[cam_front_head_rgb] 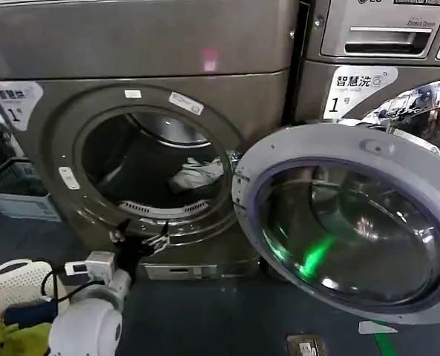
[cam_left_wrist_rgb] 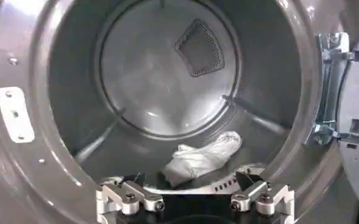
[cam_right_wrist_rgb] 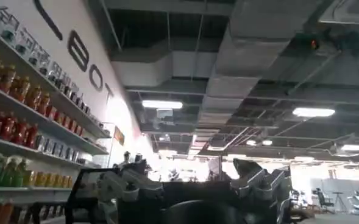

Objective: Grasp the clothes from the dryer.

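Note:
The dryer (cam_front_head_rgb: 56, 148) is a bronze-grey front-loader whose grey-rimmed glass door (cam_front_head_rgb: 346, 222) is swung wide to the right. The clothes (cam_front_head_rgb: 197, 174), a small white and light-grey bundle, lie on the drum floor toward the right. My left gripper (cam_front_head_rgb: 142, 237) hovers at the lower rim of the porthole, just outside it. In the left wrist view it (cam_left_wrist_rgb: 191, 187) is open, with the clothes (cam_left_wrist_rgb: 203, 159) lying beyond the fingertips and untouched. In the right wrist view my right gripper (cam_right_wrist_rgb: 188, 179) is open and holds nothing, pointing up at a ceiling.
A second machine (cam_front_head_rgb: 375, 44) stands to the right behind the open door. A white basket (cam_front_head_rgb: 12, 285) with a yellow-green cloth (cam_front_head_rgb: 12, 341) sits at the lower left. A dark crate (cam_front_head_rgb: 4, 178) stands left of the dryer. Shelves of bottles (cam_right_wrist_rgb: 21, 122) line a wall.

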